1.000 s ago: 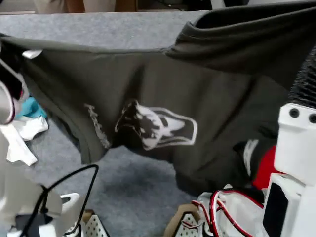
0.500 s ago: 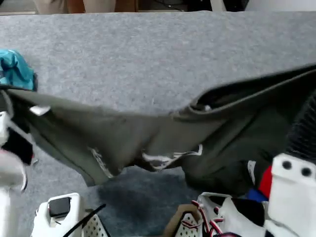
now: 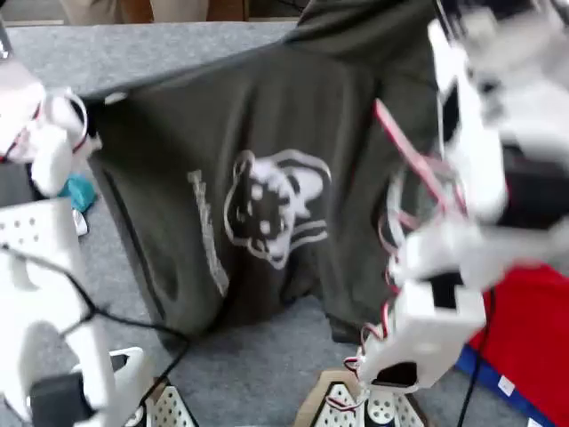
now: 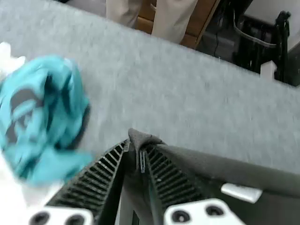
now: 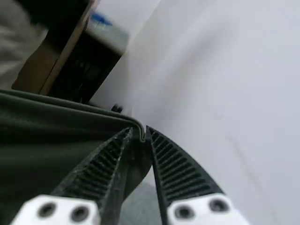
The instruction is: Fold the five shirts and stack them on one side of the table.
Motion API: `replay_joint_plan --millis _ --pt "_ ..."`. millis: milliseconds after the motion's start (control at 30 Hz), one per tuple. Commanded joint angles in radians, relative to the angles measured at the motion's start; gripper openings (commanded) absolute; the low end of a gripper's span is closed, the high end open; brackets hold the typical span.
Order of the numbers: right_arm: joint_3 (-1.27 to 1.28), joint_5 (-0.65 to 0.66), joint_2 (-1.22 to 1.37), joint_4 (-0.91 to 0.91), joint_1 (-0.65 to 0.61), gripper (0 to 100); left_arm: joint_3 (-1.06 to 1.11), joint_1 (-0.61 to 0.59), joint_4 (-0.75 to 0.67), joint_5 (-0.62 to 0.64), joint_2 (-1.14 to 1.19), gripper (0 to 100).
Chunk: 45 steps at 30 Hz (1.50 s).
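Note:
A dark olive shirt with a white print hangs stretched in the air between both arms, its lower hem near the grey table. My left gripper is shut on one top corner of the shirt, at the left in the high view. My right gripper is shut on the other top corner of the shirt, raised high at the right. A crumpled teal shirt lies on the table beyond the left gripper; a bit of the teal shirt peeks out beside the left arm.
A red shirt lies at the right front over something blue. White cloth sits by the teal shirt. The arm bases and cables crowd the near edge. The table's far half lies bare.
Both arms have lowered the olive shirt, so it now hangs spread with the print facing the high camera. The right arm is still high.

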Motion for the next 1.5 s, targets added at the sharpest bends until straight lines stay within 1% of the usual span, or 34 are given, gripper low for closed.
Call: replay_joint_plan --millis 0,100,267,367,467,567,633,800,867,933,1000,1100,1233,1400,1467 --pt "-0.012 0.008 0.176 -0.078 -0.019 0.7 -0.123 0.005 -0.086 0.029 0.168 2" --pt "-0.019 0.006 0.314 -0.164 -0.051 0.6 -0.305 0.008 -0.110 0.077 0.344 2" --pt "-0.021 0.005 0.484 -0.393 -0.096 0.6 -0.649 0.035 -0.098 0.084 0.638 2" --pt "-0.021 0.005 0.542 -0.486 -0.117 0.6 -0.848 0.060 -0.006 0.081 0.776 2" --pt "-0.018 0.011 0.559 -0.505 -0.125 0.6 -1.040 0.075 0.100 0.081 0.889 2" --pt "-0.021 0.011 0.558 -0.473 -0.122 0.6 -1.186 0.080 0.195 0.081 0.980 2" --pt "-0.027 0.012 0.549 -0.420 -0.107 0.6 -1.263 0.078 0.267 0.054 1.023 2" --pt "-0.025 0.015 0.473 -0.163 -0.077 0.8 -1.401 0.084 0.522 -0.049 1.061 2" --pt "-0.024 0.051 0.443 -0.055 -0.074 0.7 -1.436 0.084 0.603 -0.077 1.063 2" --pt "-0.024 0.091 0.421 0.040 -0.074 0.6 -1.452 0.084 0.651 -0.080 1.063 2" --pt "-0.024 0.106 0.415 0.087 -0.074 0.6 -1.428 0.086 0.654 -0.084 1.056 2" --pt "-0.024 0.106 0.410 0.141 -0.065 0.5 -1.326 0.120 0.655 -0.184 1.053 2" --pt "-0.025 0.106 0.407 0.267 -0.058 0.5 -1.181 0.135 0.655 -0.161 1.015 2" --pt "-0.021 0.026 0.407 0.282 -0.041 0.5 -0.930 0.187 0.654 -0.164 0.866 2" --pt "-0.022 0.018 0.381 0.284 -0.035 0.5 -0.813 0.215 0.651 -0.160 0.805 2"
